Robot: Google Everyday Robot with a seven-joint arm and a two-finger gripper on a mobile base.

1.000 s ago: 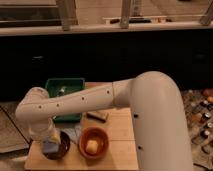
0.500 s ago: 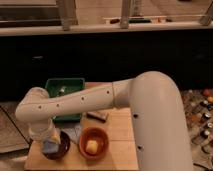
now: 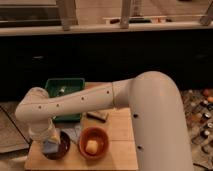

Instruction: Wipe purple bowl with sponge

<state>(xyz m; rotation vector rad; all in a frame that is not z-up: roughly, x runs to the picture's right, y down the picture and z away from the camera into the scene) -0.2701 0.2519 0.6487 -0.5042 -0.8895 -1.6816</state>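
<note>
The purple bowl point(image 3: 59, 148) sits at the front left of the wooden table point(image 3: 120, 155), dark and glossy. My arm reaches down over it from the right, and my gripper point(image 3: 50, 142) is at the bowl. A blue and yellow sponge point(image 3: 51, 143) shows under the gripper, inside the bowl. The orange bowl point(image 3: 94, 143) stands right beside the purple one, with a pale yellow lump point(image 3: 91, 146) in it.
A green bin point(image 3: 64, 90) stands at the back left of the table. A small dark flat object point(image 3: 97, 116) lies behind the orange bowl. A dark counter runs behind the table. Small items lie on the floor at the right.
</note>
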